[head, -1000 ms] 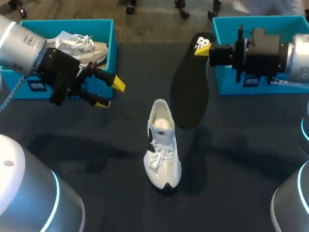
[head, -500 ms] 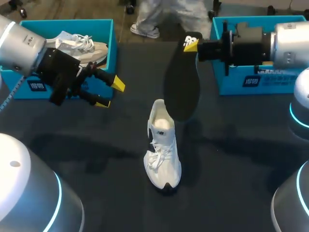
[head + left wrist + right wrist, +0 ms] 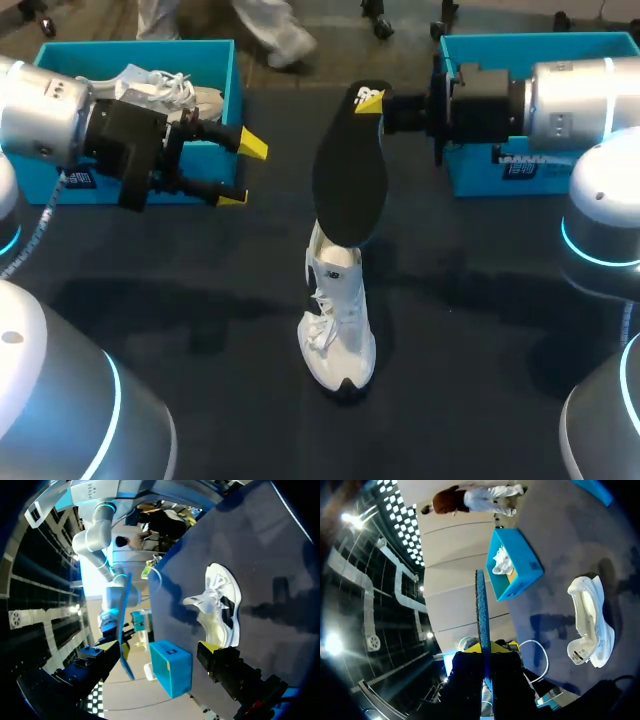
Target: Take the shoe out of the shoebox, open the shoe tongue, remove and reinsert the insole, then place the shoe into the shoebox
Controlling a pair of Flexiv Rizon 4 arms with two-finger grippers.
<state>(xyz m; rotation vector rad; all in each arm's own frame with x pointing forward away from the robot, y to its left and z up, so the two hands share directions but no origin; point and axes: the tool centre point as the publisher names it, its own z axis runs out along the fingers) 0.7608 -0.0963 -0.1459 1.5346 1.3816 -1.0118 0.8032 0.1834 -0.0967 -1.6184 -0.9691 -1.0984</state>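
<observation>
Above the shoe [image 3: 338, 320], right jaws clamp the insole [image 3: 350, 185], edge-on from the wrist; left jaws gape.

Left pincer [image 3: 242, 172] hangs level, spread wide open; right pincer [image 3: 372, 101] sits sideways, looks pinched tight on the insole [image 3: 350, 185].
</observation>
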